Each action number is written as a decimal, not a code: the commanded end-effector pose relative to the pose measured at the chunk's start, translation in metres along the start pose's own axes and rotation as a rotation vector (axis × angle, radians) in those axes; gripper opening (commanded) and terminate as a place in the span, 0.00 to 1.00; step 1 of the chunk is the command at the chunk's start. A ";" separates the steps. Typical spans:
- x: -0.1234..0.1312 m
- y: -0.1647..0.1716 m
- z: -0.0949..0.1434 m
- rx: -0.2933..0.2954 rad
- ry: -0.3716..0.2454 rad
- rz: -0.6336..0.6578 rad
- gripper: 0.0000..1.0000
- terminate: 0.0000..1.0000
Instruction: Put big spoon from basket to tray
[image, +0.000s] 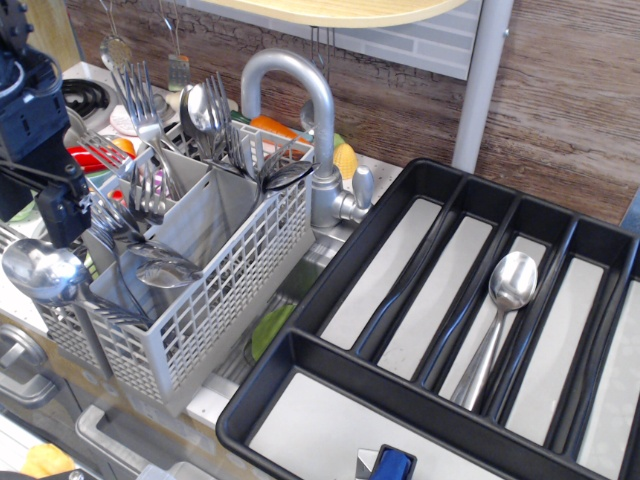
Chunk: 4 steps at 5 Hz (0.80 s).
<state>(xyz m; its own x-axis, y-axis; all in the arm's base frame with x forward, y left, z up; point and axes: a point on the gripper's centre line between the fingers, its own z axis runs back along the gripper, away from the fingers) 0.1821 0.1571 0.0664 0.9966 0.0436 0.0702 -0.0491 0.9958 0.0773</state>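
One grey basket (215, 290) stands at the left, split into several upright compartments, and one black tray (330, 375) lies at the right with five long slots visible and one crosswise slot along its near edge. A single smaller spoon (500, 320) lies in the third long slot, bowl toward the back wall. At the tray's near edge a small blue object (392, 465) is cut off by the picture's bottom edge.

The big spoon (42, 272) stands at the basket's front left corner, its broad shiny bowl up and leaning outward over the rim; its handle runs down behind the lattice wall and is mostly hidden. The basket's other cutlery is crowded and overlapping: at least two forks (140, 100) rise at the back left, another spoon (203, 108) stands in a rear compartment, and more bowls and tines lie tangled in the front compartments, too jumbled to count exactly. A curved grey faucet (300, 110) rises just behind the basket.

The dark end effector (55, 210) hangs at the left edge, just above the big spoon's bowl and beside the basket's left wall. Part of the arm is cut off by the frame. Whether its fingers are spread or closed cannot be made out, and no contact with the spoon is clear.
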 end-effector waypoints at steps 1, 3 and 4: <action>-0.004 0.010 -0.010 -0.038 -0.034 -0.007 1.00 0.00; -0.018 -0.003 -0.032 -0.102 -0.066 0.103 0.00 0.00; -0.019 -0.007 -0.032 -0.115 -0.061 0.130 0.00 0.00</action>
<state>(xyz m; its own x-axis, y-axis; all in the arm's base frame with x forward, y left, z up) 0.1658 0.1481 0.0396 0.9775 0.1935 0.0844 -0.1880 0.9797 -0.0689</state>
